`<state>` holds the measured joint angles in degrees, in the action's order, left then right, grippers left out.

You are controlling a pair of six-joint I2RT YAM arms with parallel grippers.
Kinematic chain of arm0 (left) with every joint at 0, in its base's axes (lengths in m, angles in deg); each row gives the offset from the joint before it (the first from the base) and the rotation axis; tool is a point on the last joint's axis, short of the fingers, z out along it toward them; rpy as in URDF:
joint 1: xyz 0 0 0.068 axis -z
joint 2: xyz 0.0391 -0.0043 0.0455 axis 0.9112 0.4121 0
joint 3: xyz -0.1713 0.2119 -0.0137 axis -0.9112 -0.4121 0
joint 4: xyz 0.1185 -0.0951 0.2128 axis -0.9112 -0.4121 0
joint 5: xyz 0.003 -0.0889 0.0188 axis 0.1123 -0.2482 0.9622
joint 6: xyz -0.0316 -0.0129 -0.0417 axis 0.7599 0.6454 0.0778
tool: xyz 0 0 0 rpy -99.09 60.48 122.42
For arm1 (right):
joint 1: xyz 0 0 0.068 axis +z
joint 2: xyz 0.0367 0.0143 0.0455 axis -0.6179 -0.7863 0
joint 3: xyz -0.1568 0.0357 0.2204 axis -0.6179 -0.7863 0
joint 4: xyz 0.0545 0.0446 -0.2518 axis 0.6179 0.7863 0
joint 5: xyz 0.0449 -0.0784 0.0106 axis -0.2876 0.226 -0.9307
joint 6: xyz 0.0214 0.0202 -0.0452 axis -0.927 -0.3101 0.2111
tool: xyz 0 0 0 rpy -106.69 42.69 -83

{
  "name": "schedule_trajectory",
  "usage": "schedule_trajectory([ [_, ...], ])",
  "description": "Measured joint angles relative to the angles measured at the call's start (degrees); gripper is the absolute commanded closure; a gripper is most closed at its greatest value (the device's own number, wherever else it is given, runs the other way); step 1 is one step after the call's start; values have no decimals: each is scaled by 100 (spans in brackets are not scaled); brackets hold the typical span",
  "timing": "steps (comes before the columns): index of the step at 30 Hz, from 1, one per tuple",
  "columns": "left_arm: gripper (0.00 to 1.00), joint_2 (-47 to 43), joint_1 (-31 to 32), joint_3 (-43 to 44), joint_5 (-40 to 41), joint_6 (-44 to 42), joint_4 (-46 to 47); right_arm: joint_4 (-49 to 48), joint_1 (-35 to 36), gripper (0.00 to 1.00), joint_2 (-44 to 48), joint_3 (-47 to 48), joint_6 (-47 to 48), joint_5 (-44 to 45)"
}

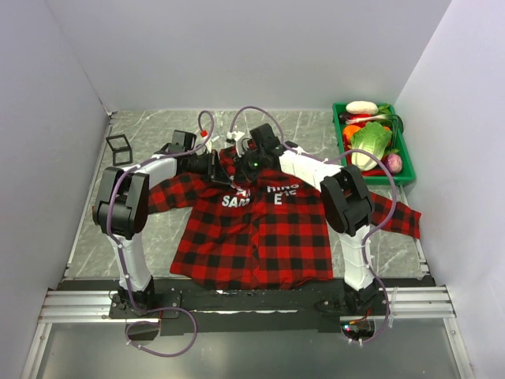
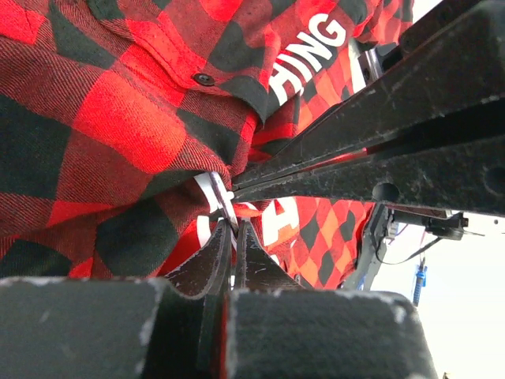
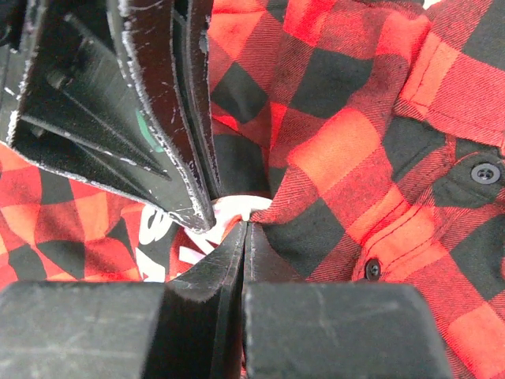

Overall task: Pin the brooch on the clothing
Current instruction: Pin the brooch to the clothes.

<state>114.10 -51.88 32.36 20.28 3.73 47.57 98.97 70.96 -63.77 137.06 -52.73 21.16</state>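
**Both tools closed, tip to tip, on the shirt's chest**

The red-and-black plaid shirt (image 1: 260, 237) lies spread flat on the grey marbled tabletop (image 1: 316, 130), collar toward the far wall and sleeves out to either side. Both arms reach in over its upper chest and meet just above the white letters (image 1: 235, 201).

The left tool (image 2: 233, 233) is closed, its tips holding a thin, silvery pin against a raised fold of cloth that carries a white printed stroke. The right tool (image 3: 246, 229) is also closed, with its tips at the same bunched fold, just beside the left tool's fingers. Whether either one actually nips the fabric cannot be told.

Beyond that pin, the brooch cannot be made out in any view, because fingers and gathered cloth cover the spot where the tips meet. A dark button (image 3: 483, 172) shows on the placket near the right tool.

A green tray (image 1: 404, 170) of vegetables sits at the far right corner, close to the shirt's sleeve. A small black wire-frame cube (image 1: 118, 148) stands at the far left.
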Motion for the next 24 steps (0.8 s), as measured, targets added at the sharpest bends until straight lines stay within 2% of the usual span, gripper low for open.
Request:
schedule_trajectory([
  [24, 99, -116, 227, -258, 520, 120, 455, 98, -243, 100, -168, 9, -710, -151],
])
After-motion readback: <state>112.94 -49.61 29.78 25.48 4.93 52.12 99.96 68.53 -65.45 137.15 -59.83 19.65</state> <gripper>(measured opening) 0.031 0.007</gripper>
